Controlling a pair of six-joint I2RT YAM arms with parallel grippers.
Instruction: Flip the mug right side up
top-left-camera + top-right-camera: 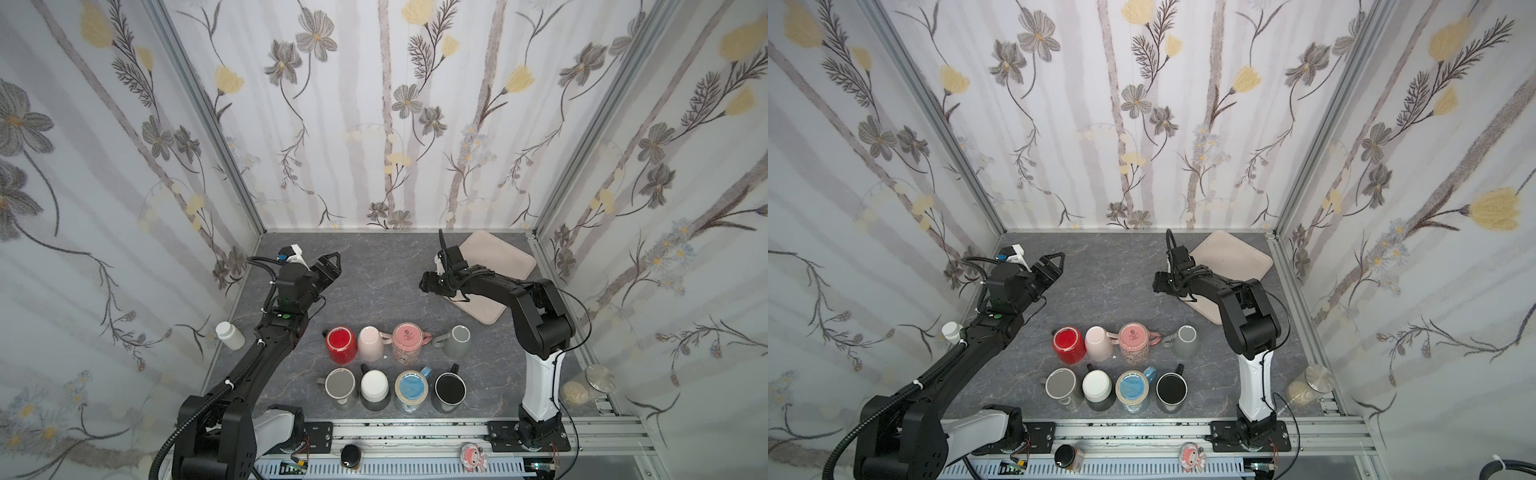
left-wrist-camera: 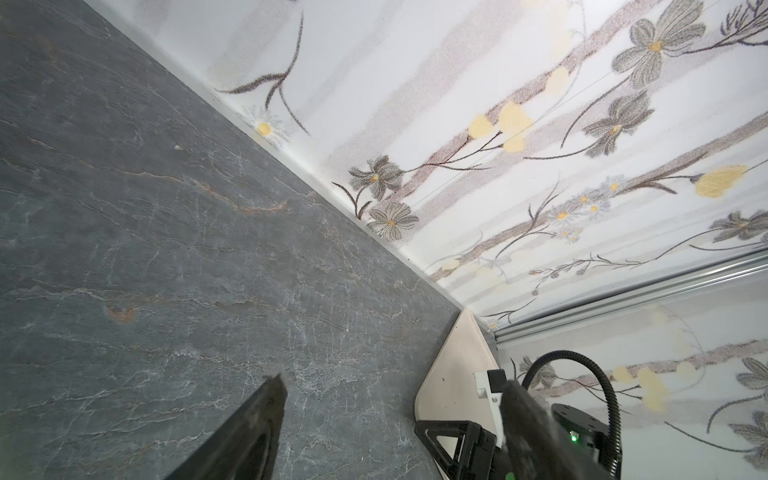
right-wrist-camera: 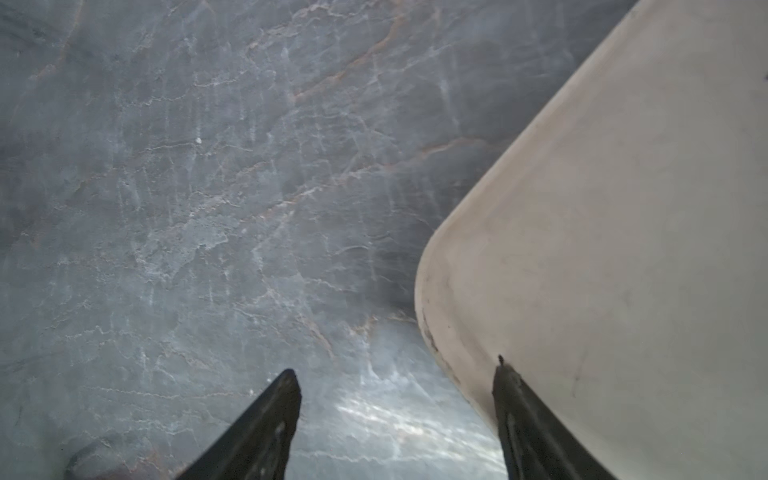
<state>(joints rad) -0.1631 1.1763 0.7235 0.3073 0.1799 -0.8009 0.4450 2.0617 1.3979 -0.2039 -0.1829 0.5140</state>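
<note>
Several mugs stand in two rows near the table's front in both top views. The pink patterned mug [image 1: 407, 341] [image 1: 1133, 343] stands bottom up, with a stamp showing on its base. The pale pink mug [image 1: 371, 343] beside it also shows a closed bottom. My left gripper [image 1: 334, 262] [image 1: 1059, 259] [image 2: 392, 380] hovers open at the back left, far from the mugs, with nothing between its fingers. My right gripper [image 1: 426, 284] [image 1: 1158, 283] [image 3: 397, 368] is open and empty over the bare tabletop, at the edge of the tray.
A beige tray [image 1: 511, 253] [image 3: 623, 249] [image 2: 453, 374] lies at the back right, partly under the right arm. A white bottle [image 1: 229, 334] stands by the left wall and a glass jar [image 1: 590, 384] by the right wall. Flowered walls close three sides.
</note>
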